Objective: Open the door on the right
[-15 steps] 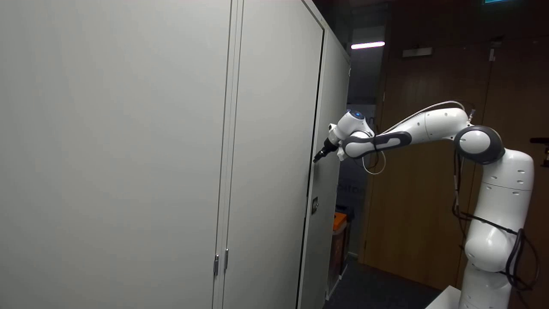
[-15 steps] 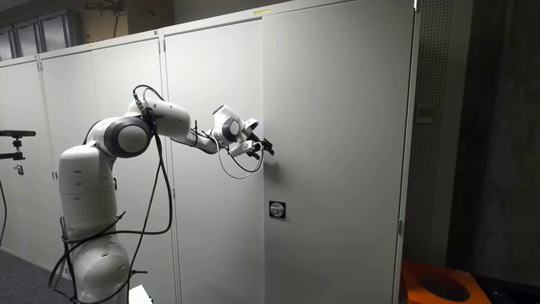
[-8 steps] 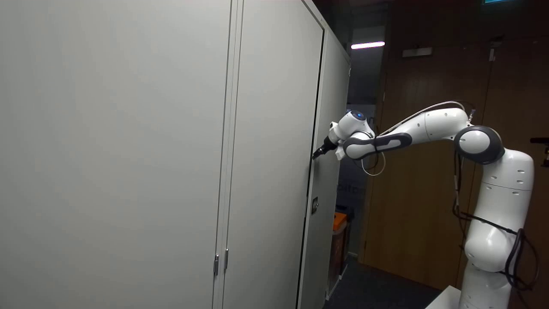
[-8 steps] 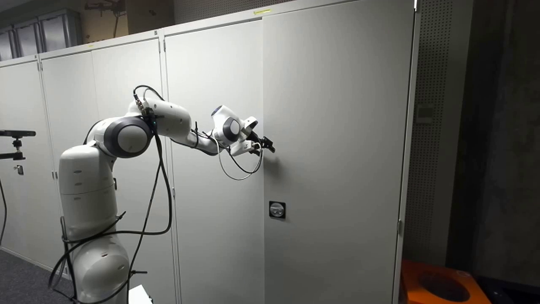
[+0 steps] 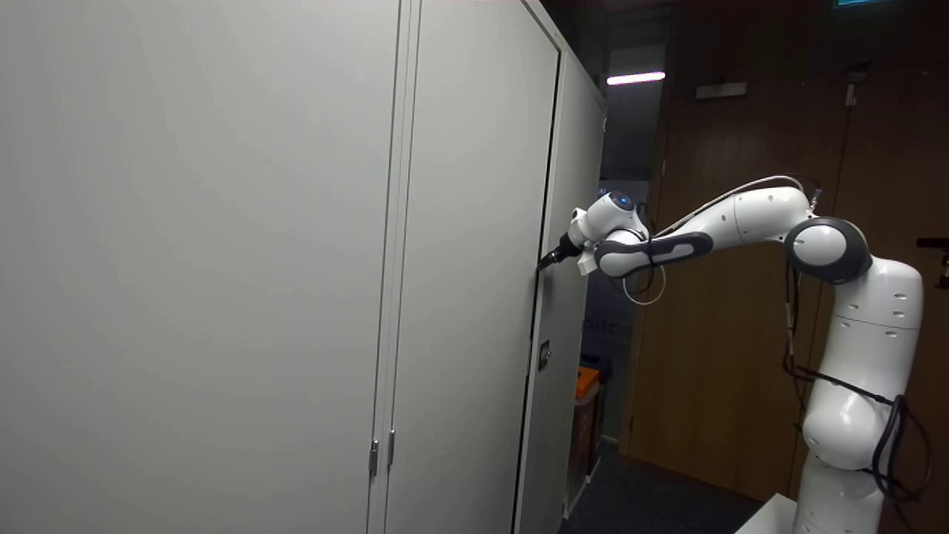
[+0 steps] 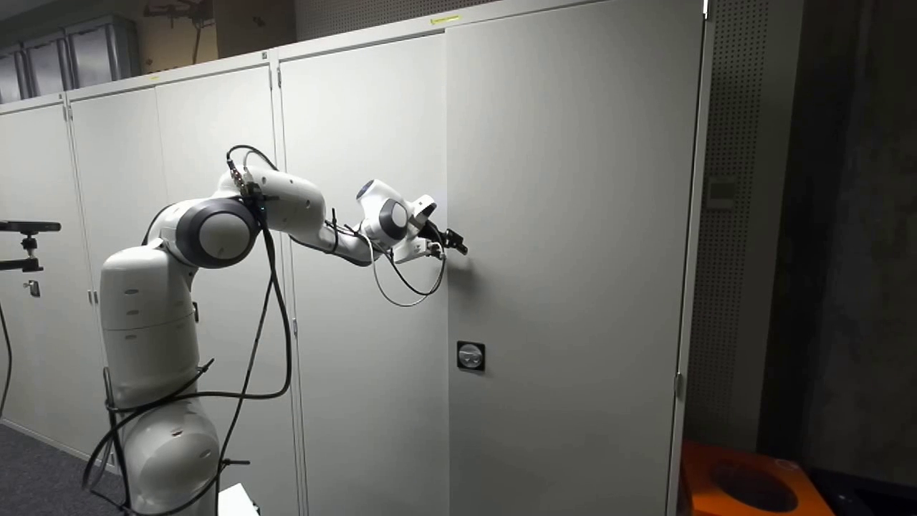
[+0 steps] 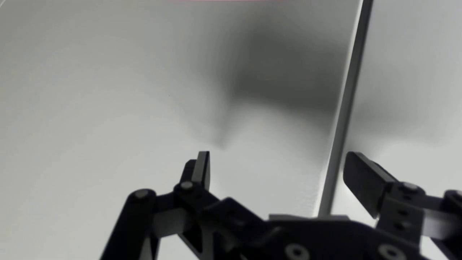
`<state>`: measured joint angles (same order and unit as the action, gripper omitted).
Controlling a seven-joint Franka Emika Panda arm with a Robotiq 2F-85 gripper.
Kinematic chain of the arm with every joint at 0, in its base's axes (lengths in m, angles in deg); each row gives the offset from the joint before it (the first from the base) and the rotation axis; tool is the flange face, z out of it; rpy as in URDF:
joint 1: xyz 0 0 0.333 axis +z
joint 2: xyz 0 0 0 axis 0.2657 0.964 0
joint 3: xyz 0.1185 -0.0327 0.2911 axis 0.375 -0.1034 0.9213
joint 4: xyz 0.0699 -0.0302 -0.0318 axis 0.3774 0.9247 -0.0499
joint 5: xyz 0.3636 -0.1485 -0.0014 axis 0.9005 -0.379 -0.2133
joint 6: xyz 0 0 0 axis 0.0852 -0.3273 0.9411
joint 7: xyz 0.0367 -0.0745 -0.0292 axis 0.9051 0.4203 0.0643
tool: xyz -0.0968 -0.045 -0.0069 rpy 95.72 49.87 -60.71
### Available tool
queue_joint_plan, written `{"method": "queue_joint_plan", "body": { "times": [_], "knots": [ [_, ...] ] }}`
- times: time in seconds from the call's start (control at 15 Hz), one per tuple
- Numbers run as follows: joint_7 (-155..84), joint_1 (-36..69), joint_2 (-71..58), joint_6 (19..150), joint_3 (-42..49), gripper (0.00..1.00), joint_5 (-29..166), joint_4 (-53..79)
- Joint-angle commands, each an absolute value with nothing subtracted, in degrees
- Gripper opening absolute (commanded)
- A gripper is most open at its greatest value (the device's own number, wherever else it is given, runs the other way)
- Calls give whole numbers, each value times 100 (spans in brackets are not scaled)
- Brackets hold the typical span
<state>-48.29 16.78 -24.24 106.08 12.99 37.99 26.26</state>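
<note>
While grey cupboards (image 6: pixel 362 107) fill much of both exterior views, the door (image 6: pixel 573 251) stands at the row's right end in an exterior view; whether closed or barely ajar is unclear. The white arm (image 5: pixel 771 215) reaches toward the door's lock-side edge. Spread wide and holding nothing, the gripper (image 7: pixel 279 162) stands above the small lock (image 6: pixel 471 355), its fingers (image 7: pixel 364 180) on either side of that edge in the wrist view.
</note>
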Motion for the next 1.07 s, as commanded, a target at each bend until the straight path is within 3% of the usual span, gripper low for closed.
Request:
{"method": "queue_joint_plan", "body": {
  "times": [0.0, 1.0],
  "knots": [
    [-5198, 1622, -2477, 10871, 1262, 100, 3427, 2690],
    [-5840, 1582, -2301, 11097, 1142, 100, 2684, 2517]
  ]
}}
